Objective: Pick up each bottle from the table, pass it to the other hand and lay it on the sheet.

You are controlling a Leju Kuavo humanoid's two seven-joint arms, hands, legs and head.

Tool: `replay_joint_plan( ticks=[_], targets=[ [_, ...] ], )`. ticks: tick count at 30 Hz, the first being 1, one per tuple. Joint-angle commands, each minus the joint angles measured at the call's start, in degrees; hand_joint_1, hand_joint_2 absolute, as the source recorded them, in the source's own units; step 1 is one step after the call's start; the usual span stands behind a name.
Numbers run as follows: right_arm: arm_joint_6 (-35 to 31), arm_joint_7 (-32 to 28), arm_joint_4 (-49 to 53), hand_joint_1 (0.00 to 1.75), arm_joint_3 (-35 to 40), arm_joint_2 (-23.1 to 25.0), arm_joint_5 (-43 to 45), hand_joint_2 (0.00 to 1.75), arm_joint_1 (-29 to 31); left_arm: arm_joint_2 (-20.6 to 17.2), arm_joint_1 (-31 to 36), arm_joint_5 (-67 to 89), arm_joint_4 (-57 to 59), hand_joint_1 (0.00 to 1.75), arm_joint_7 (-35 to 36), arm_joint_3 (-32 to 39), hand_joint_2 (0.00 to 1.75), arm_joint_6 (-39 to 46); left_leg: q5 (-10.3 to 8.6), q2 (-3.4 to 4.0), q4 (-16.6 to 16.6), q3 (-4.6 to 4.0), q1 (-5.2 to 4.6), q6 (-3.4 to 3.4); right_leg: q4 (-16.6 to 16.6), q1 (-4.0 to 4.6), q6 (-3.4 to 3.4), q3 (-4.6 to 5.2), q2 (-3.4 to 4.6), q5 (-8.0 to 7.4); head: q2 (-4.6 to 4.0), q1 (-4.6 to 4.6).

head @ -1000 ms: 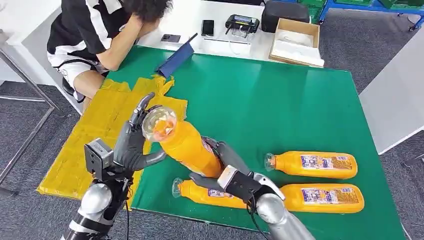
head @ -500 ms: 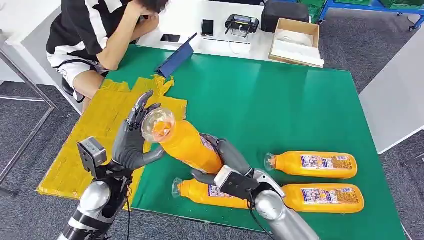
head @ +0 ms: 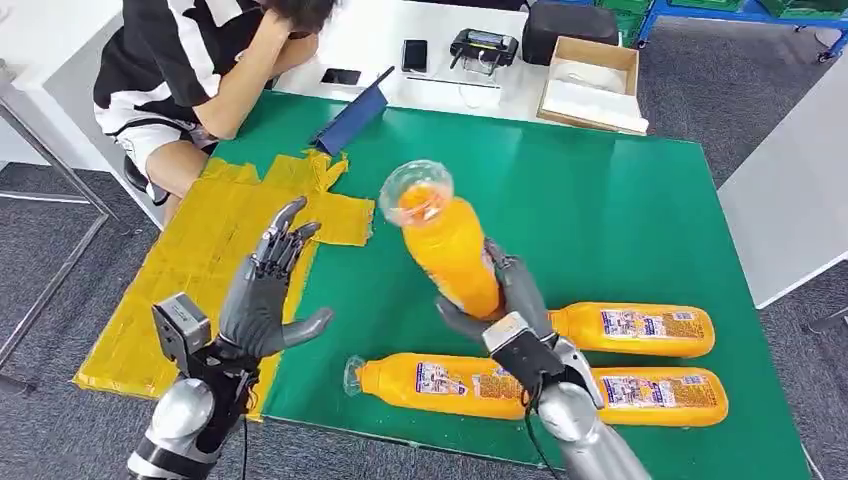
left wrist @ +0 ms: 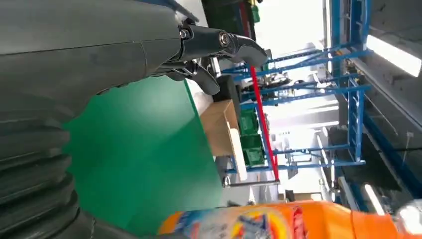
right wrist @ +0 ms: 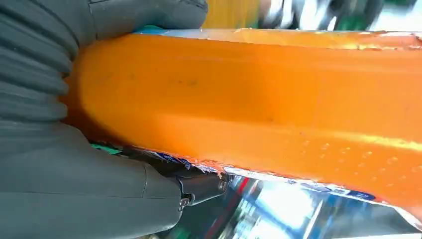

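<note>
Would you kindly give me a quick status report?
Right hand grips orange bottle, raised above table. Left hand open beside yellow sheet. Three bottles lie on green table. Nothing blocking.

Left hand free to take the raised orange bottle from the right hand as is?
Probably yes. The left hand is open, fingers spread, holding nothing, and only open space lies between it and the orange plastic bottle gripped upright by the right hand.

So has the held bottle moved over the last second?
Yes. The held bottle swung right, away from the yellow sheet and left hand, over the green mat.
</note>
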State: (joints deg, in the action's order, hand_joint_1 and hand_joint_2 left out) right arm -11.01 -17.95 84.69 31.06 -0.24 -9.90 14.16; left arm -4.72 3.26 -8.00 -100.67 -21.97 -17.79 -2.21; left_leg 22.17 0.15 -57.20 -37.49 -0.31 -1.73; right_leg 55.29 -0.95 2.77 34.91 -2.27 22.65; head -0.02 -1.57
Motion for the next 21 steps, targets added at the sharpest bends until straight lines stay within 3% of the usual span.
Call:
replay_joint_plan(
  ticks=[1, 6, 8, 21],
  targets=[
    [-1.12, 1.21, -3.51, 1.75, -6.09, 0.89, -2.13, 1.75, 0.48, -1.43, 1.75, 1.32, -0.58, 0.0, 1.03, -4.69, 1.75, -2.75, 0.12, -0.05, -0.01, 0.28, 0.03, 0.1, 0.0, 0.0, -0.11, -0.31, 0.09, 0.14, 0.0, 0.0],
    [0.9, 1.74, -7.89, 1.75, -1.69, 1.54, -4.66, 1.75, 2.54, -0.78, 5.14, 2.42, 1.65, 0.0, 1.12, -9.32, 1.75, -4.0, 0.05, -0.01, 0.01, 0.16, 0.03, 0.09, -0.04, 0.03, -0.09, -0.17, 0.1, 0.04, 0.0, 0.0],
    [0.67, 1.68, -8.37, 1.75, -1.46, 1.69, -4.83, 1.75, 2.67, -0.68, 5.39, 2.54, 1.81, 0.0, 1.14, -9.52, 1.75, -3.89, 0.21, -0.03, -0.04, 0.5, 0.04, 0.18, 0.04, 0.01, -0.19, -0.5, 0.19, 0.22, 0.0, -0.02],
    [1.12, 1.22, -11.96, 1.75, 7.42, 2.08, -11.5, 1.75, 4.99, 1.03, 11.38, 2.68, 7.08, 0.0, 2.09, -12.68, 1.75, -2.97, 0.13, -0.02, 0.0, 0.39, 0.05, 0.14, -0.02, 0.02, -0.14, -0.41, 0.15, 0.13, 0.0, 0.0]
  ],
)
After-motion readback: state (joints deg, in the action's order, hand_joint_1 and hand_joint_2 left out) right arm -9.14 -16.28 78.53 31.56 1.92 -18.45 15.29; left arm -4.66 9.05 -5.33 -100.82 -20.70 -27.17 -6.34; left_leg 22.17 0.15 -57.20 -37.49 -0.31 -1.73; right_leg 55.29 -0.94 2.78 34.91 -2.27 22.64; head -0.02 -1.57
